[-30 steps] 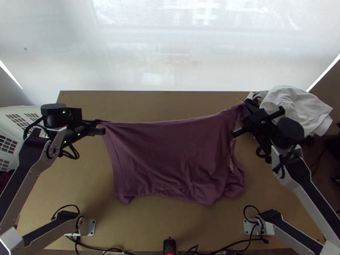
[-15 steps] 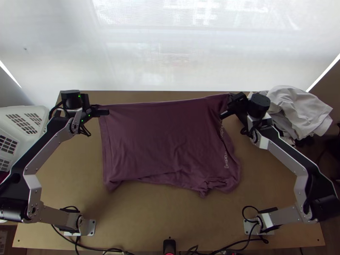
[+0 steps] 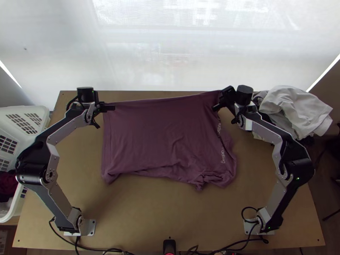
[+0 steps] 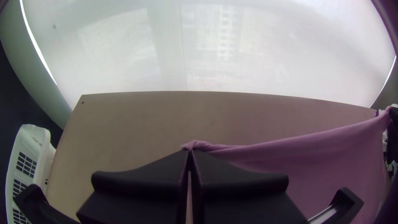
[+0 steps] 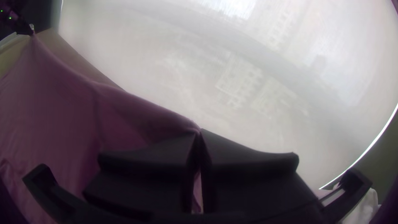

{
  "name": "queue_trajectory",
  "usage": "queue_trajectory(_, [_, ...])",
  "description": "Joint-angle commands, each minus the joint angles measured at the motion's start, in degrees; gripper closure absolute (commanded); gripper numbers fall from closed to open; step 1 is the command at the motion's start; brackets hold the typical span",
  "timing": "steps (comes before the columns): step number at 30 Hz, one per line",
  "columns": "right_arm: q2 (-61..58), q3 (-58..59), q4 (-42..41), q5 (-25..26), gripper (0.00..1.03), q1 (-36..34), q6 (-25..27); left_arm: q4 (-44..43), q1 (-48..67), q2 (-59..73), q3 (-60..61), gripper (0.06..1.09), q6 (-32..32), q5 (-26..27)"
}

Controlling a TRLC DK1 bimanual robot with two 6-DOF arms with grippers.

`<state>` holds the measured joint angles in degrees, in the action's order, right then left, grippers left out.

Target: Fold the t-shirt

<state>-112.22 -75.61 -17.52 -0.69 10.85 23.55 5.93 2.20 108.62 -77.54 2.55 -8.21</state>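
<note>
Between closed jaws, pinched parts of the t-shirt (image 3: 153, 136) are hidden.

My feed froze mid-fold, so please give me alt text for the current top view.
A purple fabric t-shirt is stretched by its far edge between the black left gripper and black right gripper, its near edge rumpled, over a light wooden table. A white plastic basket stands at left; pale cloth lies heaped at right.
</note>
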Motion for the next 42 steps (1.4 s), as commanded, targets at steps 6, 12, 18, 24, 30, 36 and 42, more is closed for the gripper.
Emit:
queue_trajectory(6, [-11.17, -9.46, -0.06, 0.07, 1.00, 0.40, -1.14, -1.36, 0.79, 12.93, -10.70, 1.05, -0.44, -1.02])
queue_trajectory(12, [-15.22, -13.95, 0.12, 0.34, 1.00, 0.84, -1.58, -0.57, 0.35, 18.21, -17.56, 1.05, -0.61, -1.02])
queue_trajectory(18, [-16.54, -15.09, 0.29, 0.86, 1.00, 1.36, -2.02, -0.48, 0.00, 20.76, -20.64, 1.05, -0.70, -1.28])
queue_trajectory(24, [-14.51, -12.10, 0.20, 0.86, 1.00, 0.93, -2.46, 0.39, 0.00, 19.53, -18.70, 1.05, -0.35, -1.46])
queue_trajectory(30, [-10.47, -6.74, 0.03, 0.86, 1.00, 0.93, -2.46, -3.12, 0.97, 16.19, -13.43, 1.05, -0.26, -1.46])
queue_trajectory(36, [-6.60, -1.29, -0.24, 0.86, 1.00, 1.63, -2.46, -4.35, 1.58, 11.62, -8.60, 1.05, 1.41, -1.64])
queue_trajectory(42, [-3.09, 4.16, -2.26, 0.95, 1.00, 2.77, -4.04, -6.20, 1.67, 6.61, -1.65, 1.05, 1.50, -1.64])
